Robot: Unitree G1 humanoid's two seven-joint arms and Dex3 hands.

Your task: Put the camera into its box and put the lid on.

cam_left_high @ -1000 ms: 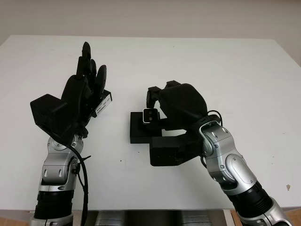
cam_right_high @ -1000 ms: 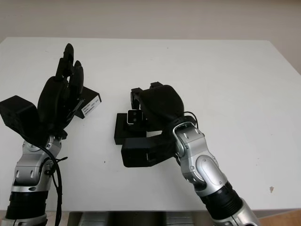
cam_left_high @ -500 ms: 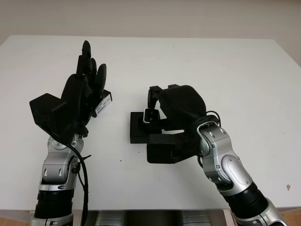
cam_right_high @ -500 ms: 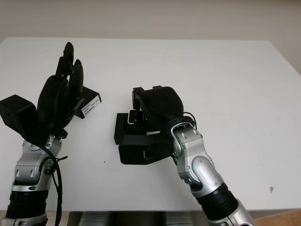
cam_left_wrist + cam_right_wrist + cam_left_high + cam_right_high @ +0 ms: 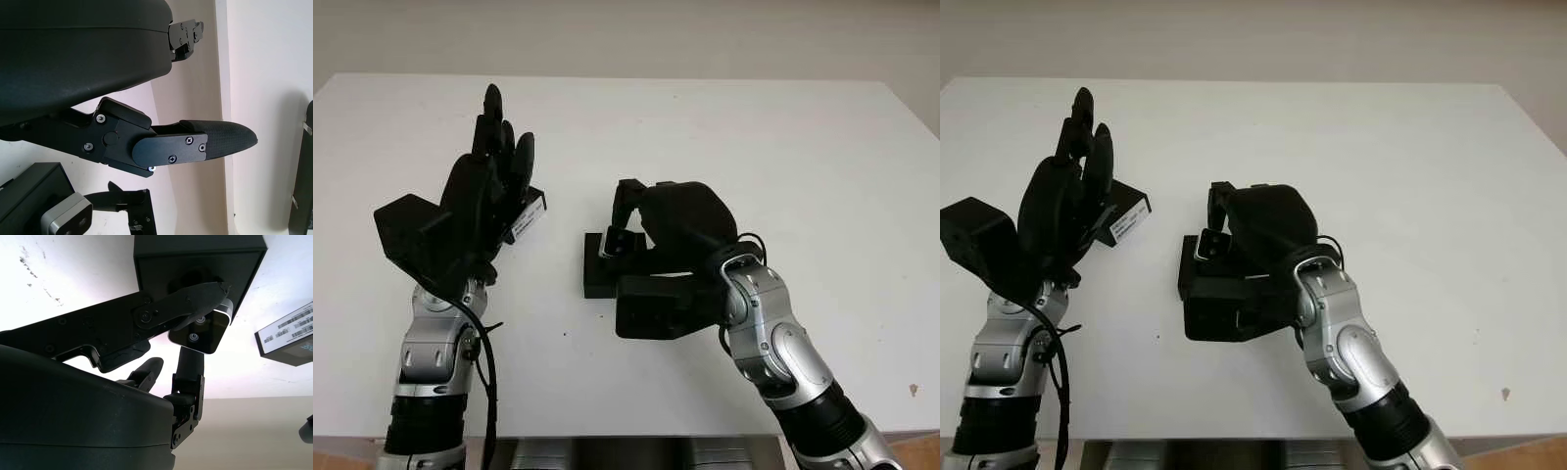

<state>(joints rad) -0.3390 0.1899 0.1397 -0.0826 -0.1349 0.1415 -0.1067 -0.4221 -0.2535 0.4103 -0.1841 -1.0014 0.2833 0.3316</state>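
My right hand (image 5: pixel 625 217) is shut on the small black camera (image 5: pixel 607 242) with a silver rim, thumb and fingers pinching it. The camera hangs tilted just above the far part of the open black box (image 5: pixel 595 276) at the middle of the white table. In the right wrist view the camera (image 5: pixel 200 333) sits at the rim of the box (image 5: pixel 195 264); whether they touch I cannot tell. The black lid (image 5: pixel 531 212) with a white label lies to the left of the box. My left hand (image 5: pixel 495 147) is open, raised over the lid and partly hiding it.
The white table (image 5: pixel 803 157) stretches wide to the right and to the back. Its front edge runs close below both arms. The right wrist's black block (image 5: pixel 656 305) hangs over the box's near side.
My right hand has moved slightly left with the camera, which has tipped only a little over the box. The left hand has stayed put.
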